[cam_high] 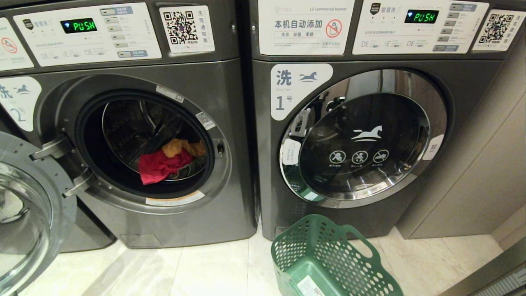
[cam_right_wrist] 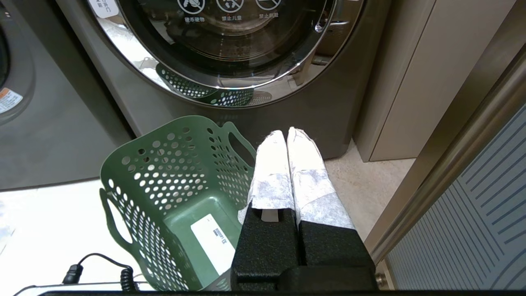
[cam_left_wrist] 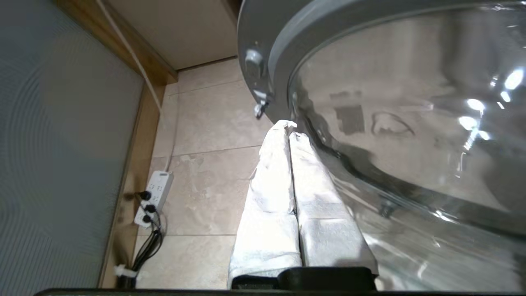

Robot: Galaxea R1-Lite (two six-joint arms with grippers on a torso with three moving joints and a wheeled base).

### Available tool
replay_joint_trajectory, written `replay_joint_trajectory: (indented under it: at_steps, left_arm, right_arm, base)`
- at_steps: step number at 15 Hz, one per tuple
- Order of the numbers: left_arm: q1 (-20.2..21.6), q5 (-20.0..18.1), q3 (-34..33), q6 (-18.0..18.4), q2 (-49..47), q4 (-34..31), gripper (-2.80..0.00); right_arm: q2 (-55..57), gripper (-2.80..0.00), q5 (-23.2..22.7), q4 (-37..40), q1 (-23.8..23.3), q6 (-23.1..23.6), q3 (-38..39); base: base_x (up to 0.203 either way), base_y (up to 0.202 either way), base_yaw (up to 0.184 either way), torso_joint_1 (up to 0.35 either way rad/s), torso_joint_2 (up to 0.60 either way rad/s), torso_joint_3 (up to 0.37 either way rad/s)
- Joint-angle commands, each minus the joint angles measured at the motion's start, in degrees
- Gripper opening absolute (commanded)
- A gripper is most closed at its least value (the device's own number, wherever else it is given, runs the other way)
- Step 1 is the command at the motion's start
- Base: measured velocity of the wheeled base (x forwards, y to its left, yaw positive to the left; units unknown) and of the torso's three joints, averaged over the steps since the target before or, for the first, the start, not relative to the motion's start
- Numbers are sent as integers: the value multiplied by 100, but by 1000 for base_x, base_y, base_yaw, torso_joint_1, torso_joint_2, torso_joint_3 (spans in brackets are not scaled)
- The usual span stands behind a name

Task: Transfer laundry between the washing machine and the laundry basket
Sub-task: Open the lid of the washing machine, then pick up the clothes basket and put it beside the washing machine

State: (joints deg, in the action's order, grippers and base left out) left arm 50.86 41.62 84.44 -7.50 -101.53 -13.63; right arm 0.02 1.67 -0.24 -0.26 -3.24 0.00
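Three soft cloth pieces [cam_high: 166, 162] (red-pink, mustard, dark olive) sit in the drum of the dark grey front-loader marked "2" [cam_high: 135, 135], door swung open for access. Green perforated plastic basket [cam_high: 328, 259] stands empty on the floor, ready. Left hand [cam_left_wrist: 289, 125] pinched closed, empty, beside the glass door [cam_left_wrist: 390, 123]. Right hand [cam_right_wrist: 287, 135] closed, empty, parked to the right of the basket.
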Motion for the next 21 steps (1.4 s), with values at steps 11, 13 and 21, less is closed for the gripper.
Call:
replay_joint_trajectory:
  at_steps: [11,13,21]
  left_arm:
    - [-4583,-3403,-6672,1229,6239,1269,-280]
    - [-4652,-3541,-8015,1545,6916,2073,-280]
    - [-4975,-4297,-8440,1687,9100,1519,-280]
  right_arm:
    - [6,-280,0,-2,0,-1,0]
    - [6,-280,0,-2,0,-10,0]
    - [6,-280,8,-2,0,-10,0]
  base:
    - [0,0,0,0,0,0]
    - [0,0,0,0,0,0]
    - [0,0,0,0,0,0]
